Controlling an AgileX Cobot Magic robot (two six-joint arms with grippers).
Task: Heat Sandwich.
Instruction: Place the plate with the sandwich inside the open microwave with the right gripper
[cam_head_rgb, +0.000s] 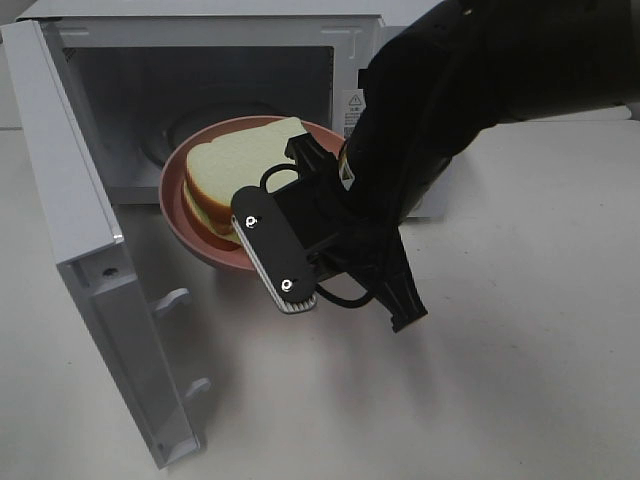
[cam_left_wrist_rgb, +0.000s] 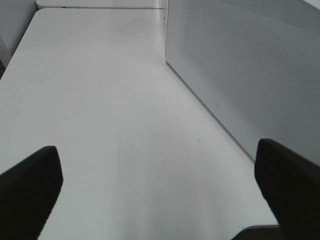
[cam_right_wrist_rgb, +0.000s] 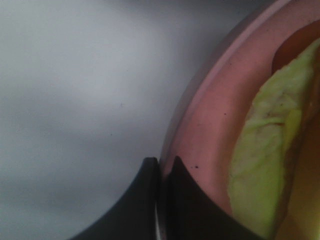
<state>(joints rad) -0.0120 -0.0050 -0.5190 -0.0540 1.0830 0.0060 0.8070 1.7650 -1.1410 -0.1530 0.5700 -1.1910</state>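
My right claw (cam_right_wrist_rgb: 161, 172) is clenched on the right rim of the plate (cam_head_rgb: 192, 232), which carries the sandwich (cam_head_rgb: 245, 165) at the open mouth of the microwave (cam_head_rgb: 200, 80), its door (cam_head_rgb: 90, 250) swung out to the left. To do this well I'd hold the plate level so the bread can't slide, push it straight toward the far wall until it sits centred inside, and watch that my wrist clears the right frame. My left claw (cam_left_wrist_rgb: 160, 182) hangs spread wide above bare tabletop (cam_left_wrist_rgb: 100, 100) beside the microwave, free for the door.
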